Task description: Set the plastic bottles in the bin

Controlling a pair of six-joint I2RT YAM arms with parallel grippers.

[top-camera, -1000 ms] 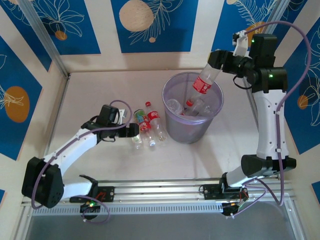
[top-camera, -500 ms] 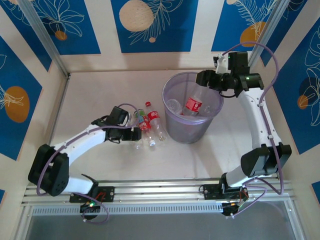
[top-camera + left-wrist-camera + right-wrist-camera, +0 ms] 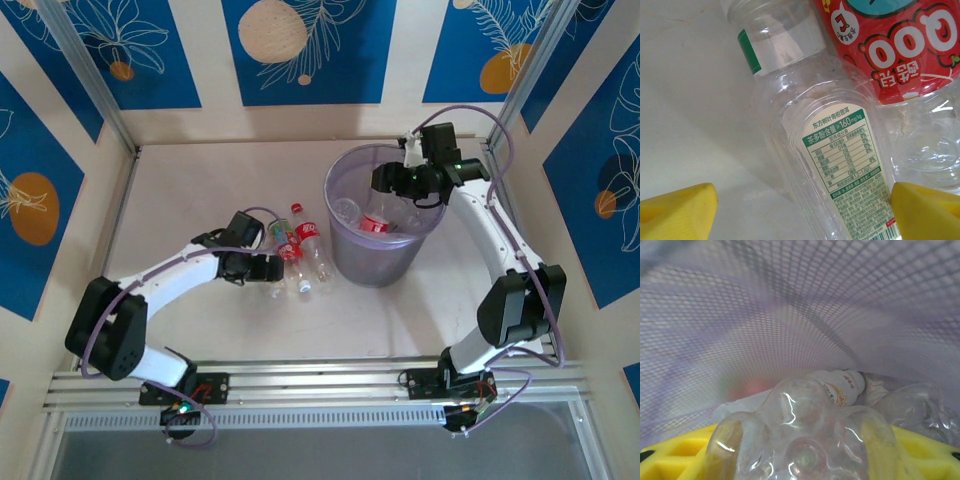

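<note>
the left gripper (image 3: 270, 268) sits low on the table (image 3: 190, 190) with its yellow fingertips (image 3: 680, 212) spread apart, one on either side of the green-label bottle (image 3: 840, 165). that bottle lies on its side straight ahead between them. the left fingertip stands clear of the bottle, and the right one is just at its edge (whether it touches, i cannot tell). touching that bottle, off to the gripper's right, lies a red-label bottle (image 3: 890, 45). in the overhead view a second red-label bottle (image 3: 314, 240) lies just past it, near the bin (image 3: 385, 262).

the right gripper (image 3: 395, 185) reaches in over the bin's rim, its yellow fingers (image 3: 675, 455) clamped on the base end of the held bottle (image 3: 378, 222). this clear bottle with a red label slopes down ahead of the gripper, inside the bin. beyond it, deeper in the bin, lie a white-labelled bottle (image 3: 840, 387) and another clear bottle (image 3: 920, 405), close to the pale-purple mesh wall.
</note>
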